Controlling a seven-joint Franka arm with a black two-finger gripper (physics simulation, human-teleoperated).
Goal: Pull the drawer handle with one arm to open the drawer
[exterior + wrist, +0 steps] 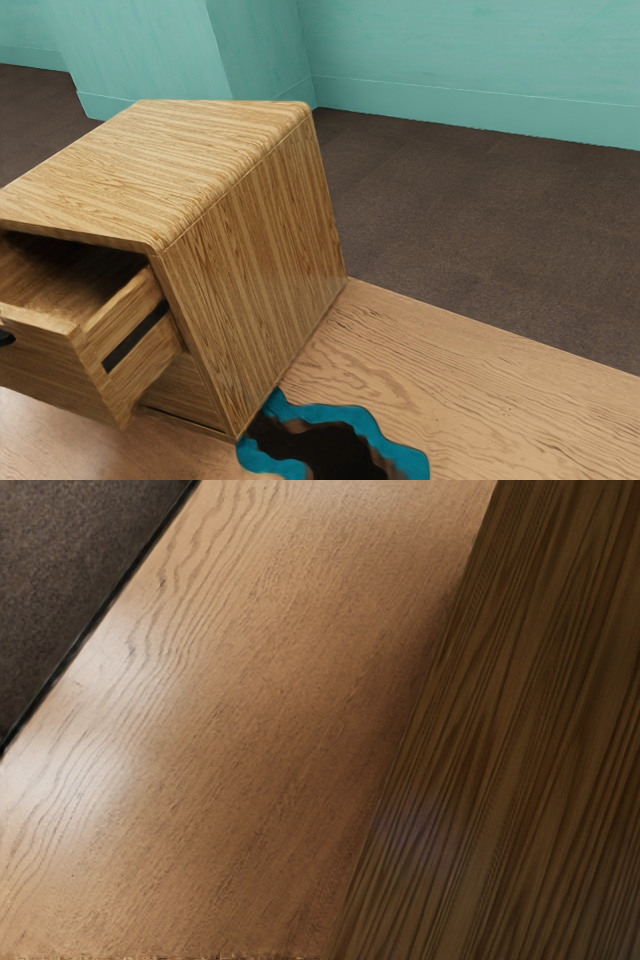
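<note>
A light oak cabinet stands on the wooden table. Its drawer sticks out of the cabinet's front toward the exterior view's left, and its inside shows under the cabinet top. A small dark shape sits against the drawer front at the picture's left edge; I cannot tell whether it is the handle or part of my hand. In the wrist view a dark-grained wooden panel stands close beside my hand, with the table top below.
A teal-rimmed dark hole cuts into the table just in front of the cabinet's near corner. Brown carpet lies beyond the table edge, with teal walls behind. The carpet also appears past the table edge in the wrist view.
</note>
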